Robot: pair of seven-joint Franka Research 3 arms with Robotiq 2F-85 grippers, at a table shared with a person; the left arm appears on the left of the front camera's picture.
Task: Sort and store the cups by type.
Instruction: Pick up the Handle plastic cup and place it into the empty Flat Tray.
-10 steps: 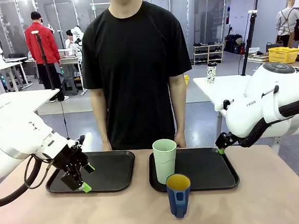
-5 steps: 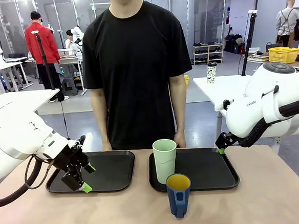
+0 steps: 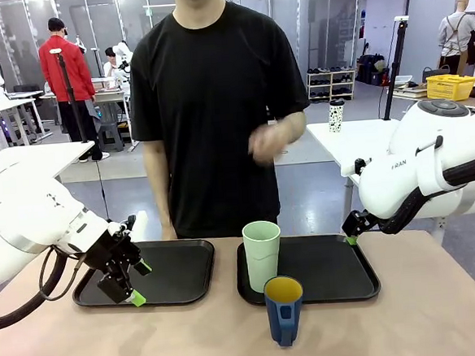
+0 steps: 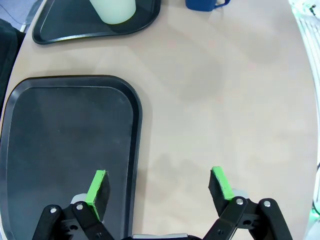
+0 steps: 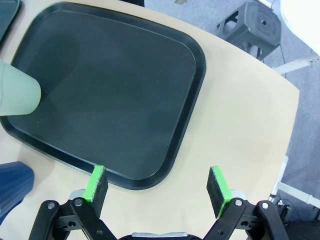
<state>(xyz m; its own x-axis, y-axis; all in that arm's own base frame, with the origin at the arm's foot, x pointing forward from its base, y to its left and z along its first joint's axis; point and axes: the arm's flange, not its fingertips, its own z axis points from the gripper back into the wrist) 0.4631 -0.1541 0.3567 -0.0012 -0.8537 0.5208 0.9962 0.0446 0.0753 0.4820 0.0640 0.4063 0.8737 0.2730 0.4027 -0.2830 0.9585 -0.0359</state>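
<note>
1. The left gripper (image 4: 159, 186) hangs with its two green-padded fingers spread wide and nothing between them.
2. One of its fingers is over the edge of the left tray (image 4: 60, 140), which is bare. The other is over open table (image 4: 225, 100).
3. The pale-green tumbler (image 3: 262, 254) stands upright well ahead of that gripper, in a corner of the right tray (image 3: 329, 265).
4. The blue mug (image 3: 284, 309), yellow inside, stands upright on the table just beside that tray's edge. It is near the tumbler and also far from the left gripper.
5. The right gripper (image 5: 157, 186) is likewise spread wide and empty, hovering over the right tray's edge and the table next to it.
6. From the right gripper, the tumbler sits across the tray, and the mug is off to the same side but nearer.
7. A person stands at the far side of the table, one hand (image 3: 268, 143) held at chest height and blurred.
</note>
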